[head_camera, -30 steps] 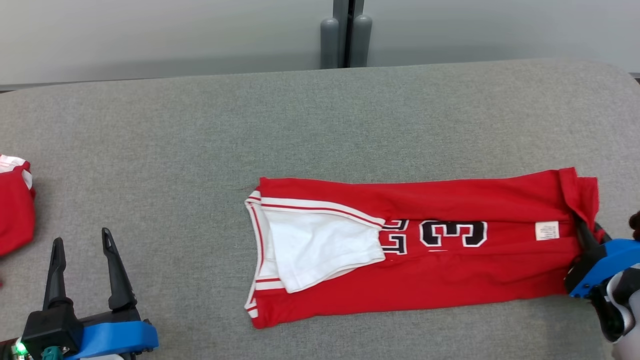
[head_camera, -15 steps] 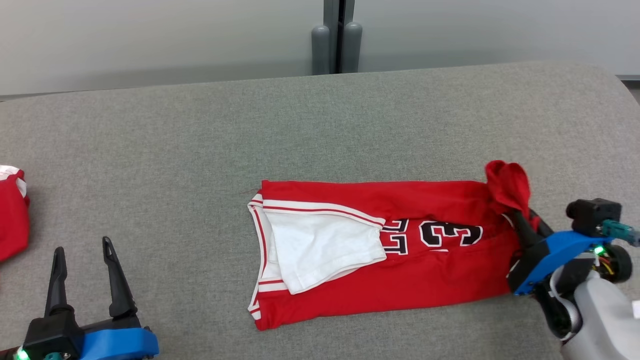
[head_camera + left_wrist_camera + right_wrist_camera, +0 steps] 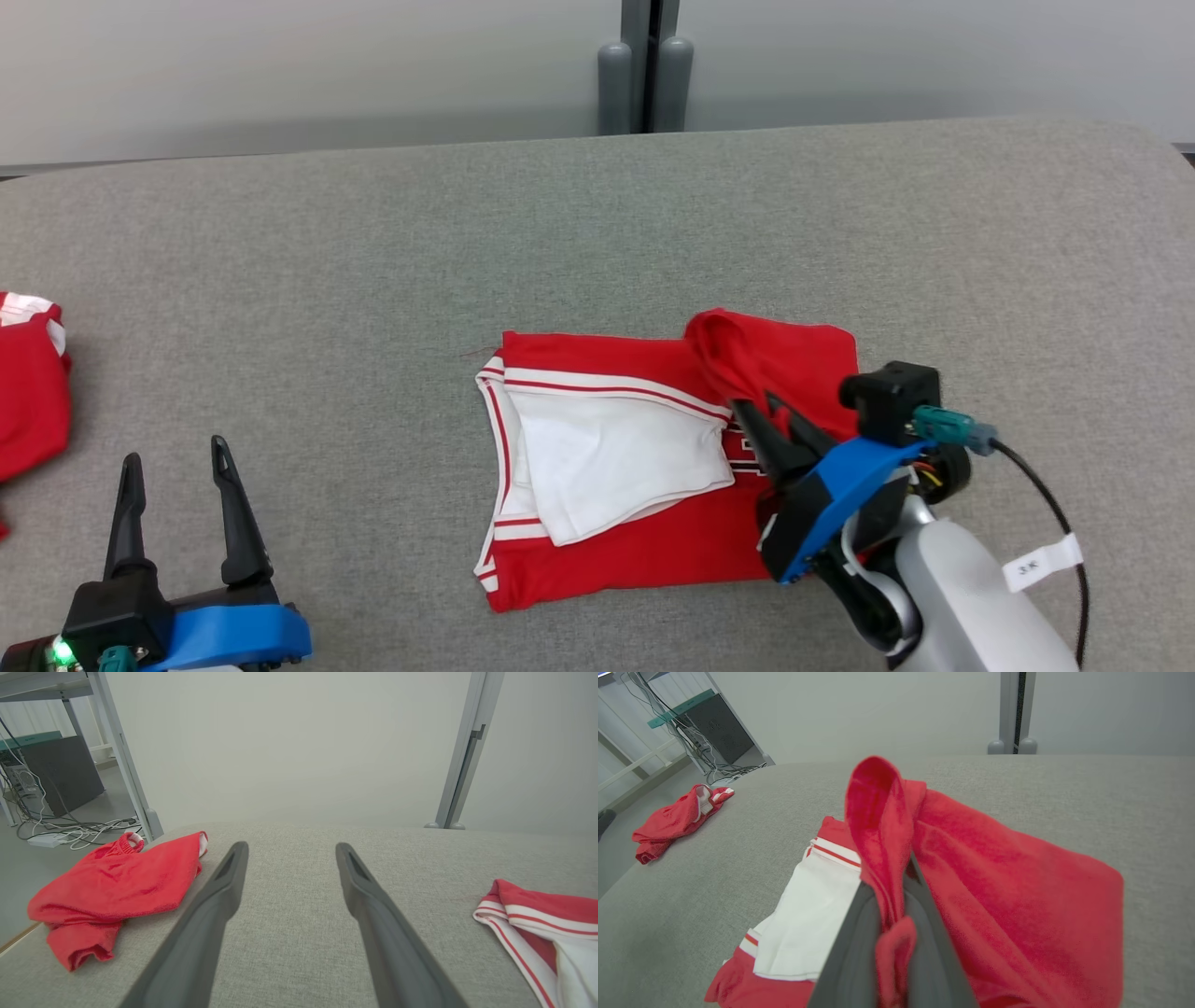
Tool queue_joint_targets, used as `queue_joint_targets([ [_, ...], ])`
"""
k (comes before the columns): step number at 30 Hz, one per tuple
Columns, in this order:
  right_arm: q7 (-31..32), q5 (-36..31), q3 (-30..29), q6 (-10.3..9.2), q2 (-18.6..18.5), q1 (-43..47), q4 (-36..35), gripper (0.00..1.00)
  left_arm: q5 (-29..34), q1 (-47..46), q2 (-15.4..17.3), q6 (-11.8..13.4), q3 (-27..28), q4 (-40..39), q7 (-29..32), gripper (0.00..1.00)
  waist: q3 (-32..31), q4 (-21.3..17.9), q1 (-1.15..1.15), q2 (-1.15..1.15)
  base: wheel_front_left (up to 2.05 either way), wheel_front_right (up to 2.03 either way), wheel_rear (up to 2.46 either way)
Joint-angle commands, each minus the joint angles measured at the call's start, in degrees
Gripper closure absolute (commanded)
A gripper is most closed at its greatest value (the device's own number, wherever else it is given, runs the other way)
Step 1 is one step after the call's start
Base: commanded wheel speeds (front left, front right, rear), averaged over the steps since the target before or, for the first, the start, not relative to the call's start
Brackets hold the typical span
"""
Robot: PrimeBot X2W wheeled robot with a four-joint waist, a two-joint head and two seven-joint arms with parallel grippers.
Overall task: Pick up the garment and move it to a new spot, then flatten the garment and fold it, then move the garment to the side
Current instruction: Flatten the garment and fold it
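Jersey (image 3: 607, 560), tabletop (image 3: 373, 233) centre: right gripper (image 3: 758, 406) clenched on hem (image 3: 714, 331); lay hem square over striped end (image 3: 492, 411). Left gripper (image 3: 177, 453) released.

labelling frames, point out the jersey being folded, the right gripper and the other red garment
jersey (image 3: 653, 551), head view, flat red lower panel
right gripper (image 3: 754, 403), head view, midway between its fingertips
other red garment (image 3: 112, 891), left wrist view, middle of the crumpled heap

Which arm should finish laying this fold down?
Right. The right gripper has its jaws shut on an end of the red jersey, lifted over its middle. The left gripper is open, well left of it.
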Motion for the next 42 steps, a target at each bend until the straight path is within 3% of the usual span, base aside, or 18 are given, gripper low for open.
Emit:
queue_joint_targets([
  [1, 0.0, 0.2, 0.7, 0.01, 0.7, -1.1, 0.1, 1.00, -0.1, -0.8, -0.1, -0.3, 0.1, 0.3, -0.2, 0.00, 0.2, 0.4, 0.00, 0.00, 0.00, 0.00, 0.00],
  [9, -1.3, 1.4, 6.8, 0.01, 2.7, -6.2, 4.2, 1.00, -0.4, -2.6, -0.2, -0.9, -0.3, 1.4, -0.2, 0.00, 1.5, 2.6, 0.00, 0.00, 0.00, 0.00, 0.00],
  [20, -5.6, 9.7, 15.6, 0.01, 2.6, -12.8, 10.6, 1.00, -0.6, -4.0, -0.4, -0.8, -1.0, 2.2, -0.2, 0.00, 3.3, 4.2, 0.00, 0.00, 0.00, 0.00, 0.00],
  [22, -6.8, 10.9, 16.7, 0.01, 2.7, -13.5, 11.9, 0.00, -0.7, -4.4, -0.4, -0.9, -1.1, 2.5, -0.2, 0.00, 3.5, 4.2, 0.00, 0.00, 0.00, 0.00, 0.00],
  [29, -13.4, 10.5, 15.7, 0.01, 2.6, -15.6, 15.3, 0.00, -0.4, -4.7, -0.4, -1.1, -0.5, 2.3, -0.2, 0.00, 3.1, 3.1, 0.00, 0.00, 0.00, 0.00, 0.00],
  [35, -17.4, 5.6, 8.8, 0.01, 1.0, -14.6, 16.5, 0.00, -0.1, -3.2, -0.4, -1.3, 0.4, 1.7, -0.2, 0.00, 2.0, 1.3, 0.00, 0.00, 0.00, 0.00, 0.00],
  [42, -18.9, 1.3, 0.6, 0.01, -3.0, -8.2, 10.9, 0.00, 0.3, -2.4, -0.4, -1.4, 0.7, 1.2, -0.2, 0.00, 0.9, -0.2, 0.00, 0.00, 0.00, 0.00, 0.00],
])
